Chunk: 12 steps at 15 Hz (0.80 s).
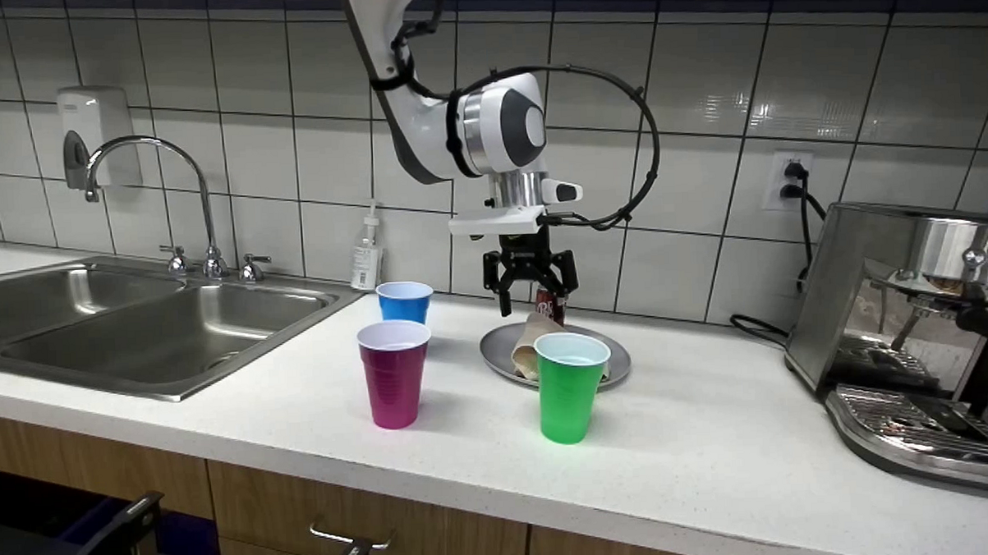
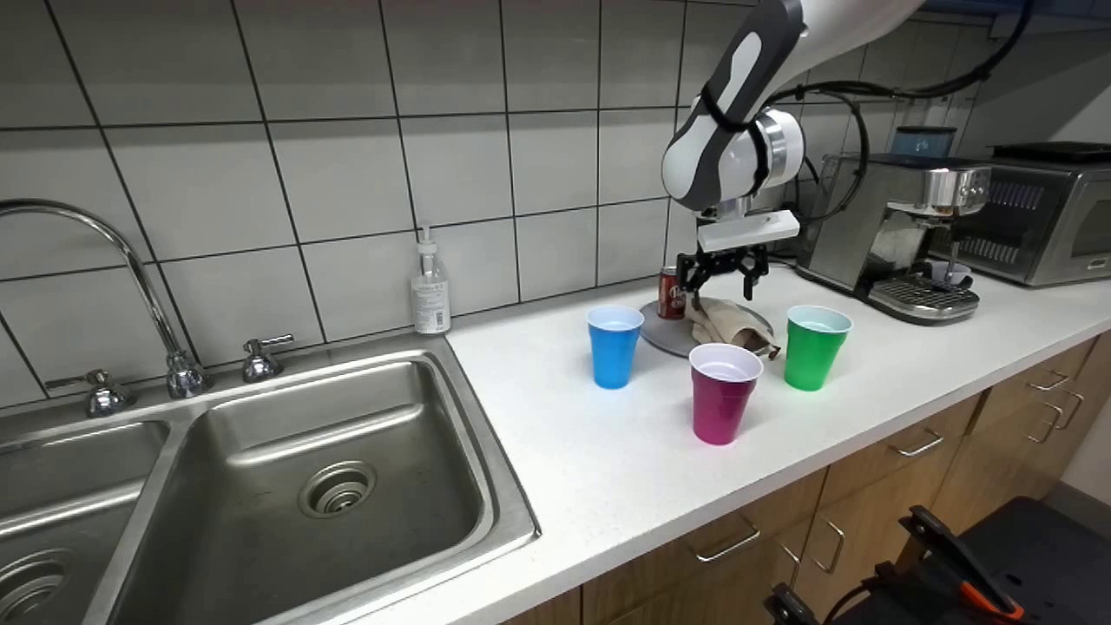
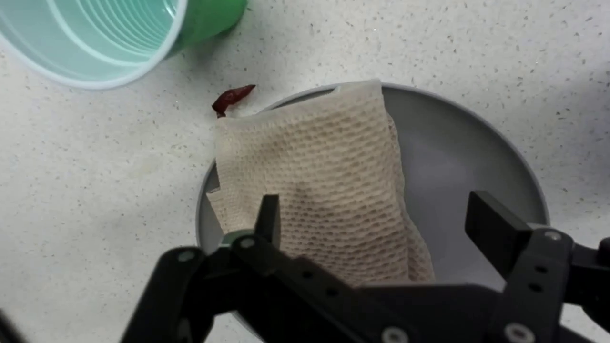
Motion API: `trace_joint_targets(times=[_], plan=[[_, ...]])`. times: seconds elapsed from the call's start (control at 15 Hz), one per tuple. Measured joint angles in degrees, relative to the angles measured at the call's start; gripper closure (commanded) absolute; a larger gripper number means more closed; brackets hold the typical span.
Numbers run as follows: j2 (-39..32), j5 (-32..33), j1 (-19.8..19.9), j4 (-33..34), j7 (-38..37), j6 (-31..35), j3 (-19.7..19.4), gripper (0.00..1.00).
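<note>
Gripper (image 3: 374,224) spread wide above paper towel (image 3: 314,186)

Its jaws stand well apart, released, and point downward. In the wrist view one side overlaps the brown, dimpled paper towel, while the other lies across bare gray plate (image 3: 457,157). Both exterior views show the tips above the towel, near its top; exact clearance cannot be told.

The towel lies folded on the plate, one corner reaching past the rim. Beside that corner a small dark red piece (image 3: 232,99) rests on the counter (image 1: 467,455). A red soda can (image 2: 670,295) stands upright at the back of the plate, though whether on the rim or just behind it is unclear.

Near the plate a green cup (image 1: 570,398) stands upright. Farther off is a magenta cup (image 2: 725,404), also upright, with a blue cup (image 2: 614,351) closer to the tiled wall (image 1: 704,180). The white arm (image 1: 501,129) hangs over all this from above.

Beyond the cups a pump bottle (image 2: 430,299) stands against the wall by a steel sink (image 2: 434,460) with a curved faucet (image 1: 205,205). Toward the opposite end sit an espresso machine (image 1: 831,274) and, in an exterior view, a toaster oven (image 2: 1059,217).
</note>
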<state>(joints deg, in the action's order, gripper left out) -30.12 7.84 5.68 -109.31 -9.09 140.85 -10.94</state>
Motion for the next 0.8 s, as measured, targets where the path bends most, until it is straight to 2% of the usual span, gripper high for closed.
trace_joint_targets(times=[0.8], plan=[[-9.4,0.0,-0.2,8.5,0.0,0.1,-2.0,0.00]])
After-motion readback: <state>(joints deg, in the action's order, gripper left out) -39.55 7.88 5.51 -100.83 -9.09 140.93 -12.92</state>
